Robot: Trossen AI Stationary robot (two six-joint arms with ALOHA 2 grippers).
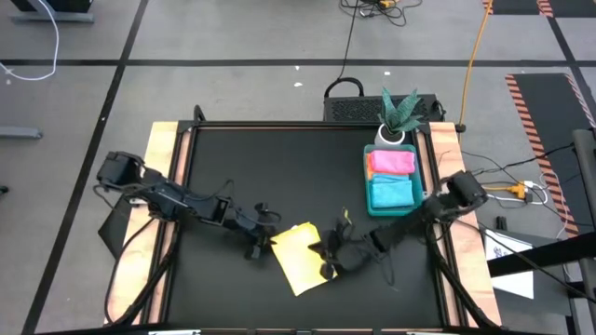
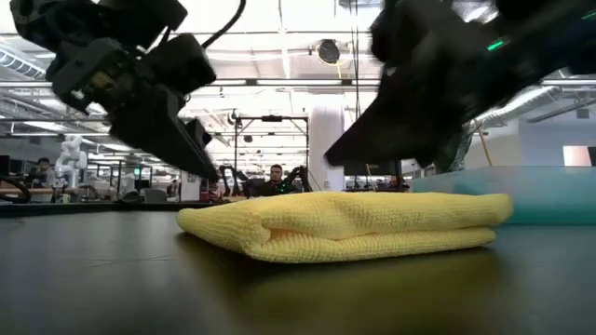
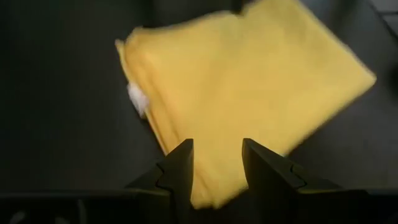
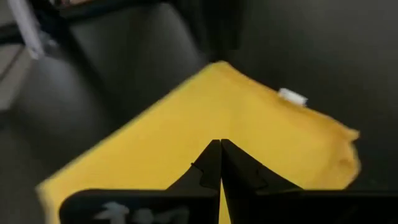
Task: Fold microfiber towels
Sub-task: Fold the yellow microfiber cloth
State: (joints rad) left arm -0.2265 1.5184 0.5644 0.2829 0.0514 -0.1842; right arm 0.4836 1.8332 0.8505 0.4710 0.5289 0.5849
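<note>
One yellow microfiber towel lies folded in several layers on the black table near its front edge, with a white tag at one edge. My left gripper is open just off the towel's left edge, slanting down, with nothing between its fingers. My right gripper is shut and sits over the towel's right part. In the low view its tip shows a little above the towel. A pink towel and a light blue towel lie folded in the green tray.
The green tray stands at the table's right side, with a potted plant behind it at the far right corner. Wooden strips border the black mat on the left and right. Bare mat stretches across the far and left parts of the table.
</note>
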